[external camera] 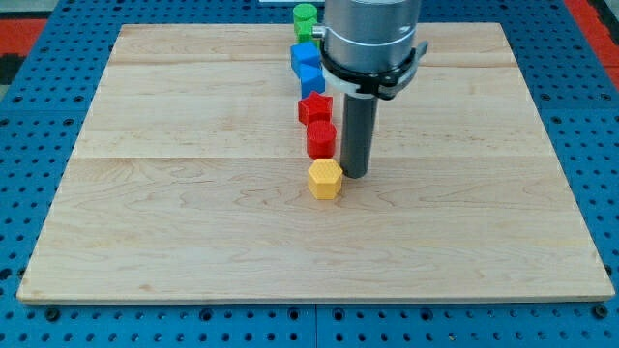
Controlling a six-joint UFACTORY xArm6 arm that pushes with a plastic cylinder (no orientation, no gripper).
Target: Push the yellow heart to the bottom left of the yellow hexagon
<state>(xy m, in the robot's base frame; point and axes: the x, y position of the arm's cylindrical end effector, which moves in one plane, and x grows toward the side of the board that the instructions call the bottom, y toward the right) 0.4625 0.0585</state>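
My tip [355, 174] rests on the board [193, 222], holding nothing. Just to its left, about touching, sits the yellow hexagon [325, 180]. Up-left of the tip a column runs toward the view's top: red block [321, 138], red star [314, 107], two blue blocks [308, 66], two green blocks [305, 16]. The yellow heart is not visible.

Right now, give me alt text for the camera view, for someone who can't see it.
A dark rod's tip rests on a wooden board, just right of a yellow hexagon. Above the hexagon a column of blocks runs toward the view's top: two red blocks, two blue blocks and two green blocks. No yellow heart is visible.
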